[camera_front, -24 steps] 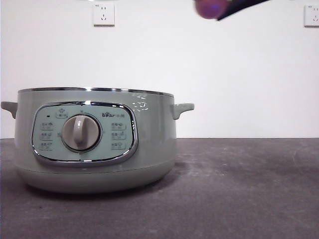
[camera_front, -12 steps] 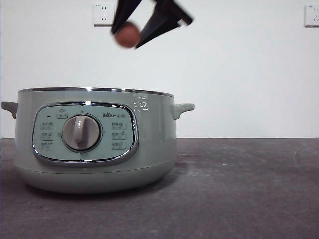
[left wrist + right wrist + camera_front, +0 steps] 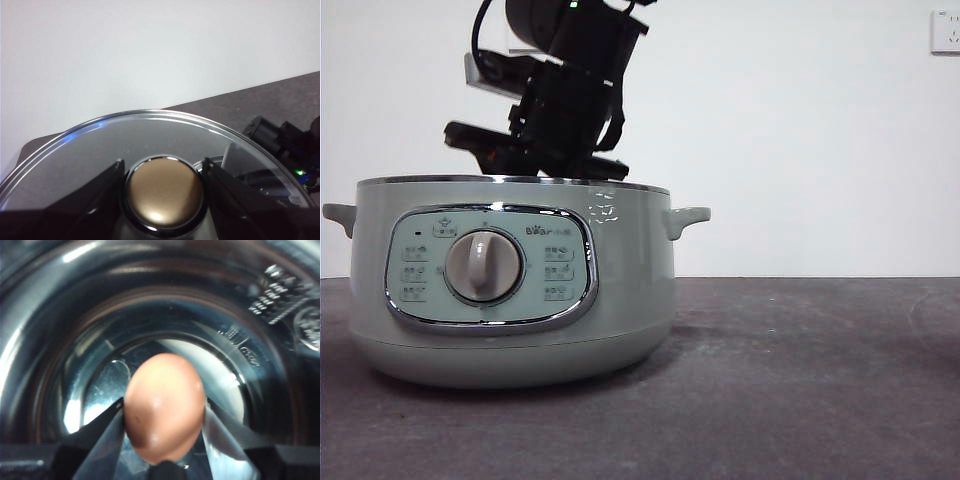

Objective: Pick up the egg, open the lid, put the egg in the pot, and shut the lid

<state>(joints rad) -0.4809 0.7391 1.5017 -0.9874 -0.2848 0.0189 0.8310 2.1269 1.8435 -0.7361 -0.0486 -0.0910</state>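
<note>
The pale green pot [image 3: 510, 290] stands at the left of the table with no lid on it. My right arm [image 3: 560, 100] reaches down into its mouth from above. Deep over the shiny inner bowl [image 3: 60, 340], my right gripper [image 3: 164, 409] is shut on the brown-orange egg [image 3: 165, 400]; in the front view the pot's wall hides both egg and fingertips. The glass lid [image 3: 150, 135] with its chrome rim is held away from the pot, out of the front view. My left gripper [image 3: 164, 175] is shut on its round knob [image 3: 165, 192].
A wall socket [image 3: 946, 30] sits at the top right of the white wall. The dark table [image 3: 800, 380] stretches to the right of the pot. Part of the other arm [image 3: 280, 142] shows dark beyond the lid's rim.
The right arm carried the egg from the top right leftwards over the pot, then lowered it inside. The egg has dropped out of sight in the front view.
</note>
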